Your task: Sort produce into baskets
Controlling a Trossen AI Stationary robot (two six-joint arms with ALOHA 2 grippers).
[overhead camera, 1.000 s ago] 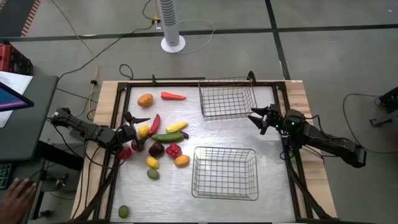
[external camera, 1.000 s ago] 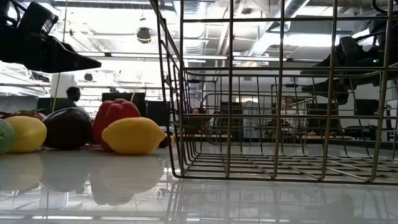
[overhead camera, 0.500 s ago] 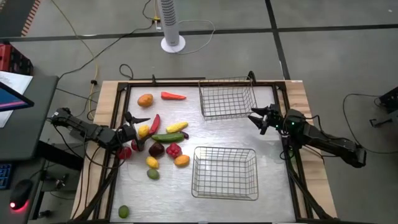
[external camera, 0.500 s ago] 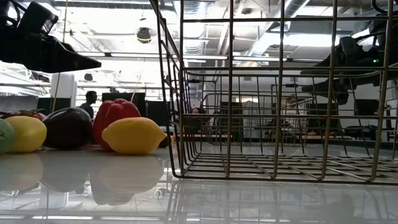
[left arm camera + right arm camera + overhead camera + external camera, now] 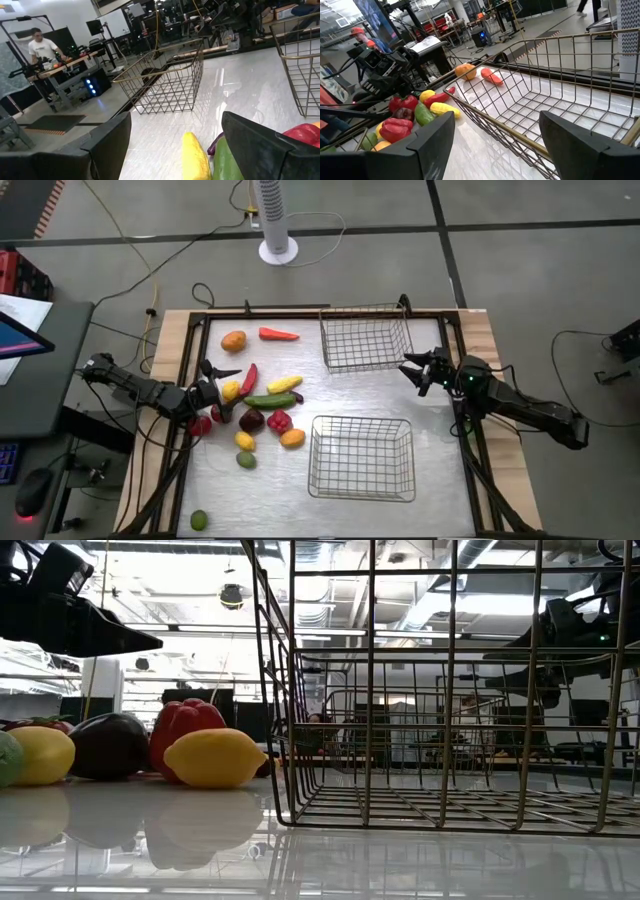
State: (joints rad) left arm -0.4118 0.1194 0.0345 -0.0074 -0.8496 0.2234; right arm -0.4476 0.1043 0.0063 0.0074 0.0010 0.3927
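From above, the left pincer (image 5: 217, 393), fingers spread wide, hangs at the left edge of a cluster of toy produce on the bench (image 5: 440, 480): a green cucumber (image 5: 268, 400), a yellow corn cob, a red chili (image 5: 249, 378), a dark maroon piece (image 5: 251, 420) and a red pepper (image 5: 279, 420). An orange fruit (image 5: 234, 341) and a carrot (image 5: 278, 334) lie near the far edge; one green piece (image 5: 198, 520) sits alone at the near-left corner. The right pincer (image 5: 417, 371), also wide open and holding nothing, hovers just beside the far basket (image 5: 366, 337); the near basket (image 5: 361, 457) stands between the arms.

At bench height, a lemon (image 5: 216, 757) lies just beside the near basket's wire wall.

The left wrist camera shows corn and cucumber between its spread fingers (image 5: 105, 150).

The right wrist camera looks across the far basket toward the produce.
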